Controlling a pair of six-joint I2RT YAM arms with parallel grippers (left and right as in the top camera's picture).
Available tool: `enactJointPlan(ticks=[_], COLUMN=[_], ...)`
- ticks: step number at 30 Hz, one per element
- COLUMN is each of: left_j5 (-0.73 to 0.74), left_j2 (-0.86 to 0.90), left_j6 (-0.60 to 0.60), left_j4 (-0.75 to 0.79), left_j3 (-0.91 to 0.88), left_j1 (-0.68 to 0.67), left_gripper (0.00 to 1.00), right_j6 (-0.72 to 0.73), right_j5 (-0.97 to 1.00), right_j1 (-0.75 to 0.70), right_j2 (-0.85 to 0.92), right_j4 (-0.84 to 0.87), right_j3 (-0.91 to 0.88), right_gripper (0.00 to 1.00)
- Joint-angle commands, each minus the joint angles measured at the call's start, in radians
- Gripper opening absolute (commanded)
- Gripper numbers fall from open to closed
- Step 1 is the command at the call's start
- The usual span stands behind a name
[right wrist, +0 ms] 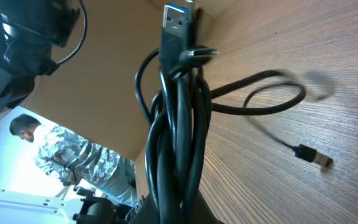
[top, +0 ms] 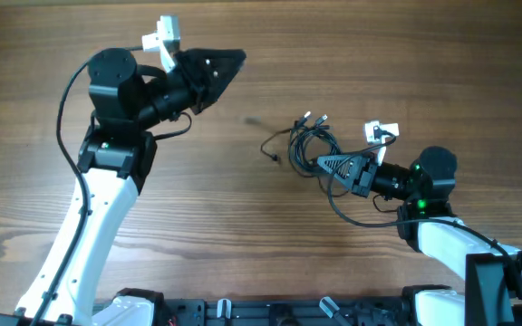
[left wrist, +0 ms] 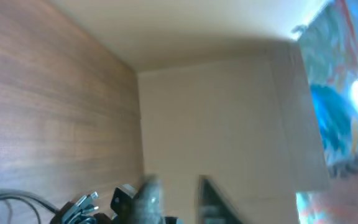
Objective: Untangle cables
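The cables point(right wrist: 174, 124) fill the right wrist view close to the lens. They form a dark bunch whose long axis runs straight out from the holding gripper to a blue-tongued plug point(right wrist: 178, 20).

Just left of centre, at the top, the left gripper point(top: 229, 63) is raised above the table point(top: 198, 208). Its fingers point(left wrist: 149, 198) are blurred but look parted, with nothing between them.

The bunch sits right of centre. One loose strand point(top: 270, 149) trails leftward off it along the wood and ends in a small plug point(right wrist: 312, 157).

At right, the right gripper point(top: 332, 165) is clamped on the near end of the bunch.

The right arm therefore has the cables, and the left is well apart from them, up and to the left. Any pull-apart probably needs the left gripper to come right and down to the plug ends at the top of the bunch, the part lying nearest it.
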Motion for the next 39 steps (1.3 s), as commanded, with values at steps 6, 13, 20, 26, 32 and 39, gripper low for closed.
enactJointPlan(ticks=[6,13,20,26,32,39], left_j5=[-0.051,-0.274,-0.248,-0.248,-0.225,-0.093], left_j2=[-0.001,0.14,0.204,0.204,0.204,0.203], left_j6=[0.382,0.346,0.296,0.268,0.159,-0.19], left_j4=[-0.394,-0.44,-0.316,-0.248,-0.045,0.341], left_j3=[0.012,0.012,0.012,0.012,0.012,0.012], left_j1=[-0.162,-0.349,-0.388,-0.418,-0.401,-0.156], left_gripper=[0.45,0.42,0.38,0.27,0.04,0.04], right_j6=[0.001,0.002,0.001,0.002,0.002,0.002], right_j5=[0.02,0.011,0.005,0.0,-0.022,-0.03], right_j1=[-0.003,-0.003,-0.003,-0.003,-0.003,-0.003], right_j2=[0.003,0.003,0.003,0.003,0.003,0.003], right_j4=[0.005,0.005,0.005,0.005,0.005,0.004], right_j3=[-0.005,-0.005,-0.005,-0.005,-0.005,-0.005], right_gripper=[0.04,0.04,0.04,0.05,0.04,0.04])
